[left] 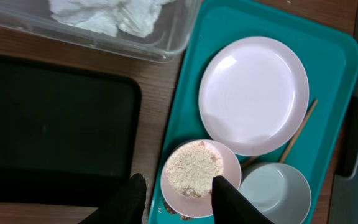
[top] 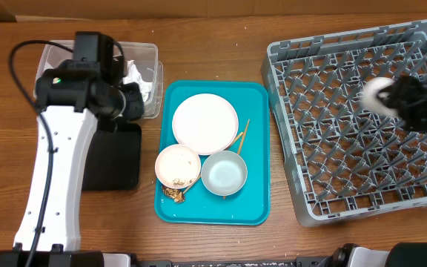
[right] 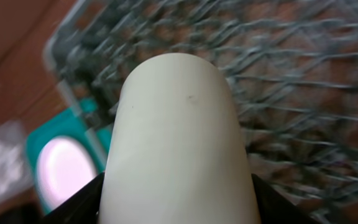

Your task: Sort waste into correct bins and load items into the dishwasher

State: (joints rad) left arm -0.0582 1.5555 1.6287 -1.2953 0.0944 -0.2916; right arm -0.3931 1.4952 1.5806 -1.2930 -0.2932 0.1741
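A crumpled white napkin (top: 141, 76) (left: 110, 15) lies in the clear tub (top: 153, 50). My left gripper (top: 138, 101) (left: 179, 200) hovers by the tub's right end, open and holding nothing. Below its fingers (left: 229, 199) is the pink bowl (left: 199, 177) (top: 178, 165) of white rice, on the teal tray (top: 258, 208). Brown scraps (top: 173, 193) lie beside that bowl. The white plate (top: 204, 124), the grey bowl (top: 224, 173) and the chopsticks (top: 241, 137) share the tray. My right gripper (top: 393, 98) (right: 176, 211) is shut on the white cup (top: 375, 95) (right: 176, 137) above the grey dish rack (top: 347, 148).
The black tray (top: 117, 159) (left: 48, 124) lies under my left arm, just left of the teal tray. The rack's lattice walls (top: 284, 111) rise close to the teal tray's right edge. Bare wooden table shows along the back.
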